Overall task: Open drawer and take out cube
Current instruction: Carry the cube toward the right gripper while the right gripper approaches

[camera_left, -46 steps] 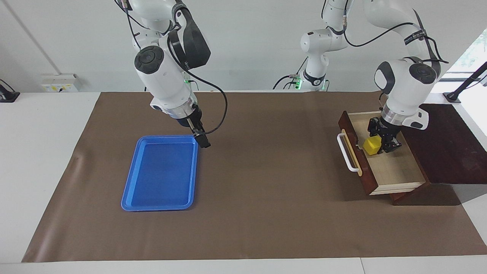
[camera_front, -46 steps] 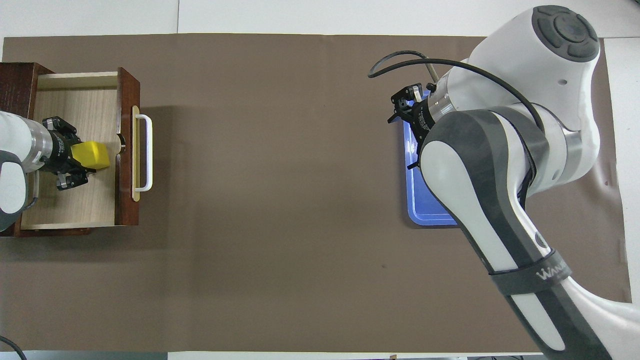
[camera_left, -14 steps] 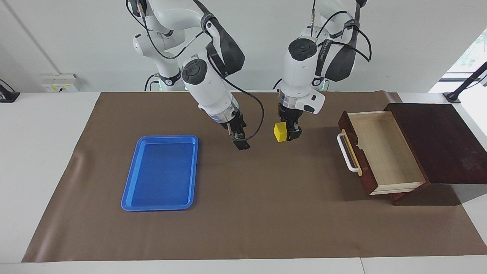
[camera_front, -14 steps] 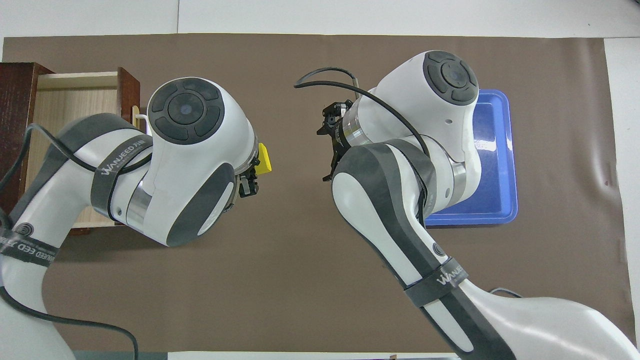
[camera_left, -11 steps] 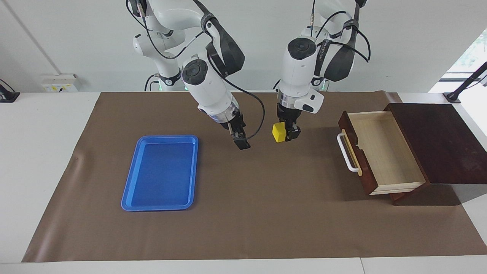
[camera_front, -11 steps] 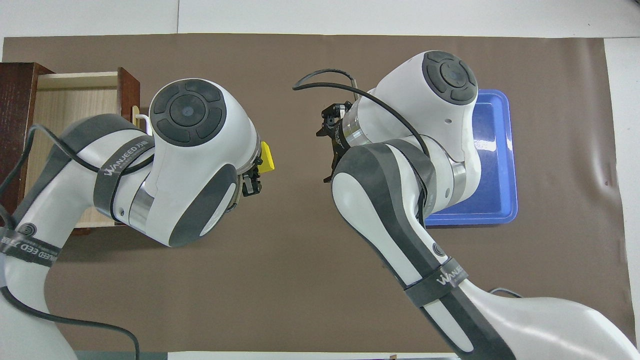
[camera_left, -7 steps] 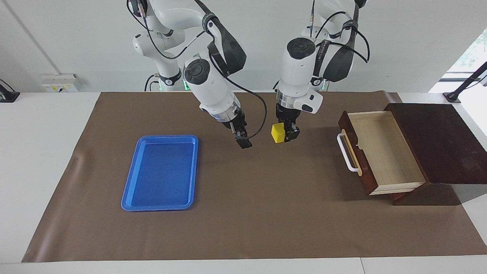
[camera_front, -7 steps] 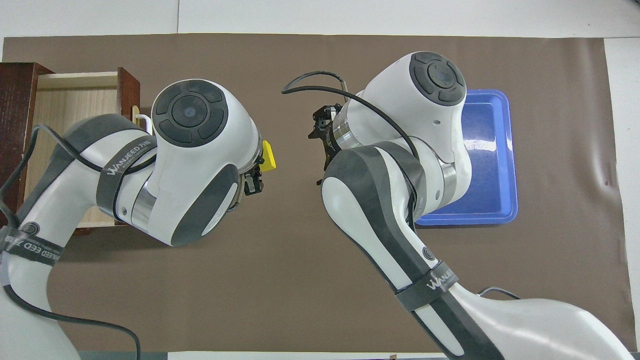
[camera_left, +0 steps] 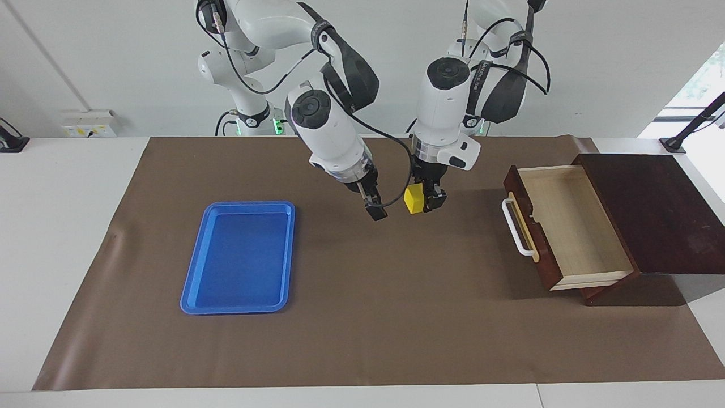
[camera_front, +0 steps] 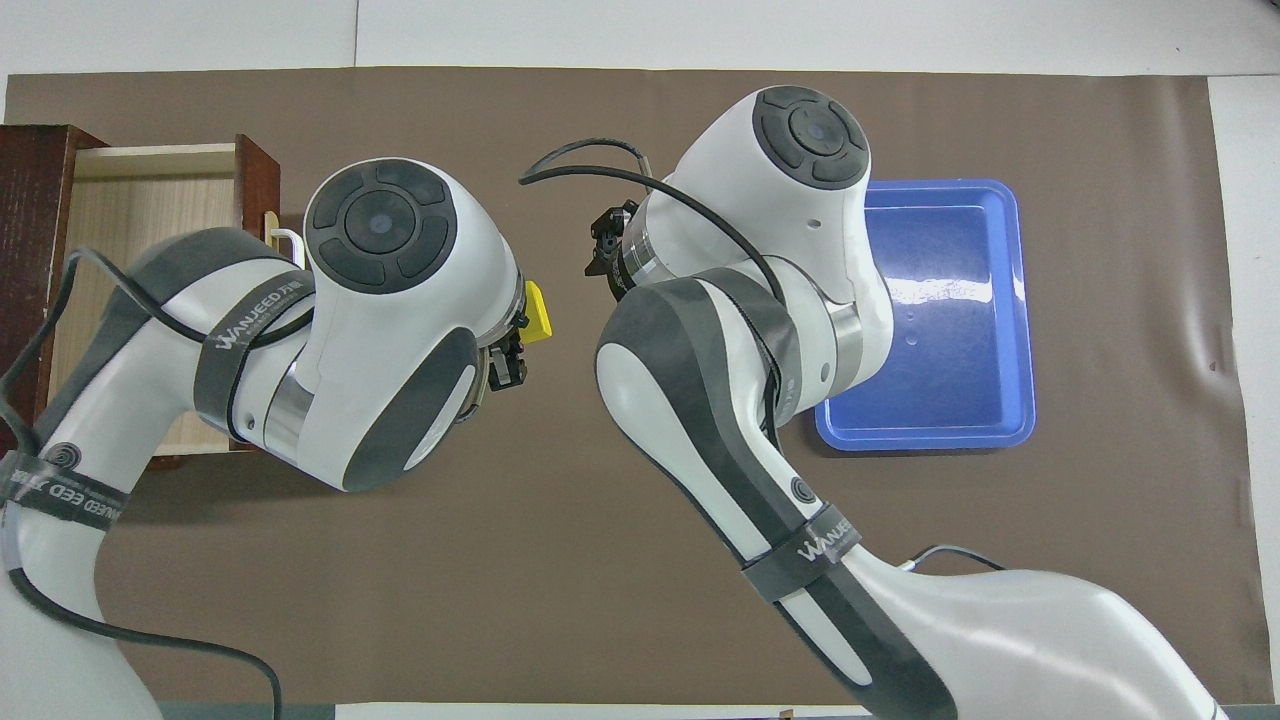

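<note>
Two robot arms hang over the middle of the brown mat (camera_left: 362,328). The left gripper (camera_left: 426,201) squeezes the yellow cube (camera_left: 413,199) tight, up in the air. The right gripper (camera_left: 376,212) is just beside it, fingers spread wide, holding nothing. The drawer (camera_left: 572,226) sits pulled out at the left arm's end of the mat. A blue tray (camera_left: 238,258) lies at the right arm's end.

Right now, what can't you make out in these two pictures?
- Left gripper shut on the cube: in the overhead view the arm's own wrist hides the grip.
- Right gripper, over the mat: overhead view shows only part of it.
- Drawer: overhead view, the left arm covers part of it.
</note>
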You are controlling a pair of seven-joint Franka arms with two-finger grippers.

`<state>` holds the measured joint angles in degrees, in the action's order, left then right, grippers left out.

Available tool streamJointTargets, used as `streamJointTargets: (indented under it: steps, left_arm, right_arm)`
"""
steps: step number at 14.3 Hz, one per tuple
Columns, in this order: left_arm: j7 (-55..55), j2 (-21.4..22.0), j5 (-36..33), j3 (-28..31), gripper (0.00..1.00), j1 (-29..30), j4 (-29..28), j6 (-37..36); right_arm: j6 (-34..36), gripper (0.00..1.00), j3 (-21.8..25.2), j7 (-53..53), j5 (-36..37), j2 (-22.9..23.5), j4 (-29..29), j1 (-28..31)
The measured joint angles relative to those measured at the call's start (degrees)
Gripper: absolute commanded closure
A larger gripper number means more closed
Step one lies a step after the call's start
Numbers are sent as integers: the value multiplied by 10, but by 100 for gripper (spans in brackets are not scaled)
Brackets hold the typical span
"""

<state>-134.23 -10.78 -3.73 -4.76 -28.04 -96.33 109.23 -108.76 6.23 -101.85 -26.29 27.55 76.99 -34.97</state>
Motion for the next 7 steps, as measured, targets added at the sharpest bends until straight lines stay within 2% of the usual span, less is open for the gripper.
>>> streamJointTargets:
  steps: [7]
  left_arm:
    - [0,0,0,0,100,0,0,0]
  right_arm:
    - [48,2,1,-7,30,13,-31,-20]
